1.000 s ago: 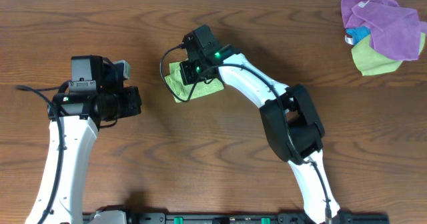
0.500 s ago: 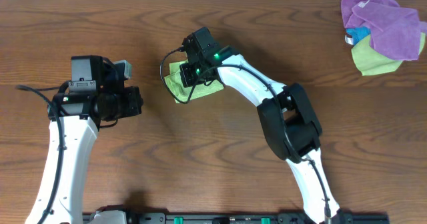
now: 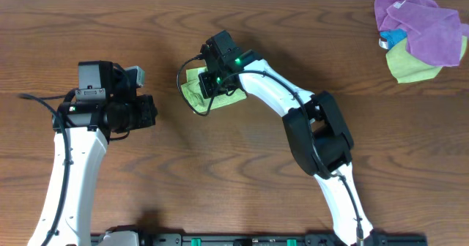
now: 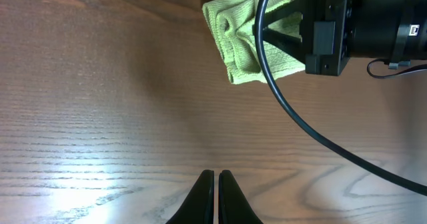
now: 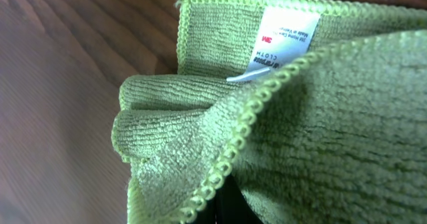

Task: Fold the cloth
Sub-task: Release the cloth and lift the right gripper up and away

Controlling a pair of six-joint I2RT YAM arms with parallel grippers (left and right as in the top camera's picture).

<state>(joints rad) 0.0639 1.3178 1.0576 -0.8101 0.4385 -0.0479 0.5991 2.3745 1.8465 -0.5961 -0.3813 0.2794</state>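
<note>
The lime-green cloth (image 3: 192, 91) lies bunched and folded on the table left of centre, mostly under my right wrist. In the left wrist view the cloth (image 4: 243, 41) is at the top, apart from my left gripper (image 4: 215, 184), which is shut and empty over bare wood. My left gripper (image 3: 150, 110) is left of the cloth. In the right wrist view the cloth (image 5: 320, 131) fills the frame, with its white tag (image 5: 283, 41) showing. My right gripper (image 5: 227, 207) is shut on the cloth, with a raised stitched edge draped over its dark fingers. From overhead, the right gripper (image 3: 212, 81) sits on the cloth.
A purple cloth (image 3: 425, 26), a yellower green cloth (image 3: 410, 66) and a small blue thing (image 3: 392, 37) are piled at the far right back corner. The right arm's black cable (image 4: 287, 104) loops past the cloth.
My right gripper has lowered slightly, and the cloth's bunched left edge moved a little. The left arm has not moved.
</note>
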